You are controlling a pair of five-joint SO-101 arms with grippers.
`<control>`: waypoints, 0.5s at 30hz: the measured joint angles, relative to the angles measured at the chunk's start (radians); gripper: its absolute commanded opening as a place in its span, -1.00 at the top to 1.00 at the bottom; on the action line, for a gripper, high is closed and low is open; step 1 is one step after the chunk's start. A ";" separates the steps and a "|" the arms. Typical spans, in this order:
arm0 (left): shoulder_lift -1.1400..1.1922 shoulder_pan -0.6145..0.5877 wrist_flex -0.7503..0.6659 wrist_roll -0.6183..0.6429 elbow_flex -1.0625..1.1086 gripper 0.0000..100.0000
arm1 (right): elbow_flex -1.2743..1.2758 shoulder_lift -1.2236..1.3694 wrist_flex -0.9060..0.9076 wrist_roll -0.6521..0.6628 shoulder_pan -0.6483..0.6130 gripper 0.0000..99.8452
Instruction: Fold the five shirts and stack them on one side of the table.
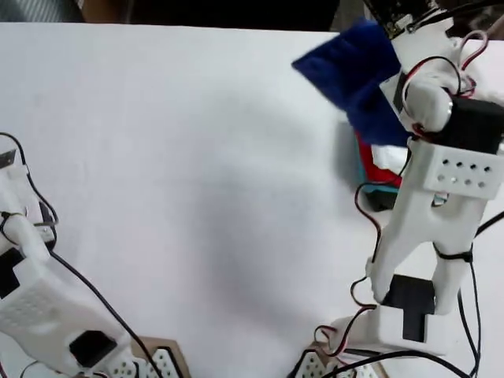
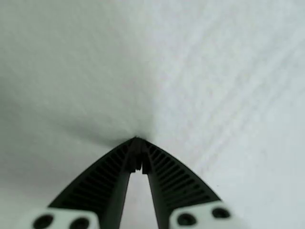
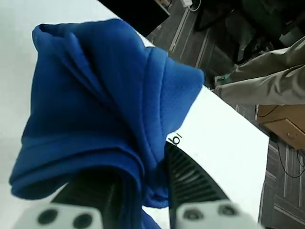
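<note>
One blue shirt [image 1: 353, 69] is bunched in the right gripper [image 3: 145, 179], which is clenched on the cloth at the upper right of the high view. The bundle's long axis runs diagonally from upper left to lower right. Its lower end lies over a stack [image 1: 379, 167] of red, teal and white cloth, which sits part-hidden under the right arm at the right side of the table [image 1: 197, 157]. The stack lies just below the held shirt in the frame, so the right arm is much the nearer. I judge the coming move to be a short carry to it. The left gripper [image 2: 137, 153] is clenched on nothing, its tips against bare table, with its arm well apart at the lower left.
</note>
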 measured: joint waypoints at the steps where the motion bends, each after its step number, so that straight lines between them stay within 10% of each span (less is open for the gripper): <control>1: 0.000 0.000 0.000 0.000 0.000 0.95 | -0.014 0.000 0.000 0.000 0.003 0.96; 15: 0.000 0.002 0.000 0.000 0.000 0.95 | -0.025 0.040 -0.028 0.000 0.115 0.96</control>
